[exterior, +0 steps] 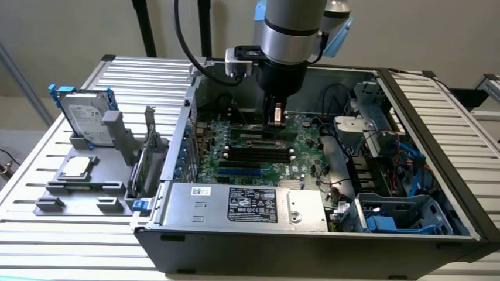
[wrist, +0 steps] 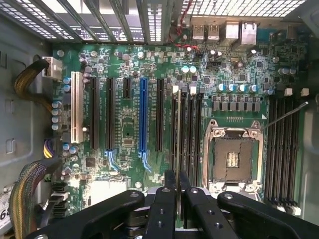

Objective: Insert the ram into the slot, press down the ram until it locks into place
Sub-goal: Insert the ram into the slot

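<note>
— Over the motherboard (wrist: 124, 134), inside the open computer case (exterior: 312, 252), what does the claw (wrist: 178, 175) carry?

— It is clamped on the ram (wrist: 178, 124). The stick stands on edge between the two black fingers (wrist: 162, 209), so the wrist view catches it as one thin pale line.

— And where does that line run?

— Lengthwise along a bank of four black sockets beside the processor socket (wrist: 233, 154). It lies over the slot (wrist: 174, 114) at the edge of that bank, on the side toward the blue slot (wrist: 143, 114). Whether it is exactly that one or its neighbour is hard to tell.

— Is the ram seated?

— It does not look so. In the exterior view the arm (exterior: 293, 29) comes straight down into the case, and the claw seems to hang above the board with the ram upright under it. Whether the stick touches the slot cannot be made out.

— What else lies around?

— A second bank of black sockets (wrist: 284, 149) sits on the other side of the processor socket. Outside the case, on the slatted tabletop (exterior: 70, 257) toward the exterior view's left, a hard drive (exterior: 84, 117) stands upright in a grey holder (exterior: 86, 188).
</note>
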`<state>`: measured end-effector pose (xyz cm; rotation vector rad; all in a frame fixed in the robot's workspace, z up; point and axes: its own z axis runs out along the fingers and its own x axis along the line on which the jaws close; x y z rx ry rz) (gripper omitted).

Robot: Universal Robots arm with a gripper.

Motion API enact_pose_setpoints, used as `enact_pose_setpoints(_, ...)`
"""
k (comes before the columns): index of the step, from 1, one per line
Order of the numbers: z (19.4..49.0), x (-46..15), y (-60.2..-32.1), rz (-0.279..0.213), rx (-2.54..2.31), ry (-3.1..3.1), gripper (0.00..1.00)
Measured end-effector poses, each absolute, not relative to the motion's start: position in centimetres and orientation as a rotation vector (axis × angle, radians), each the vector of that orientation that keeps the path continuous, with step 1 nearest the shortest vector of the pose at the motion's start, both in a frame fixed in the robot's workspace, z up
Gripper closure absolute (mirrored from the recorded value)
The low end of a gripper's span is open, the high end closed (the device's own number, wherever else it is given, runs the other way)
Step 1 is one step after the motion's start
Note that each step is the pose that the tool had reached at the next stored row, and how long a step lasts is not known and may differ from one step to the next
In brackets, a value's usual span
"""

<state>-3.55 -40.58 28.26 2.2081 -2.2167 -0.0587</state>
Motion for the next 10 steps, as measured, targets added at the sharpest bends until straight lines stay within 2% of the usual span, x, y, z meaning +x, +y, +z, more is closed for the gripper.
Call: enact_pose_setpoints(10, 26.4, -3.6, -40.6, -0.059, 2.208, -2.217, 0.87)
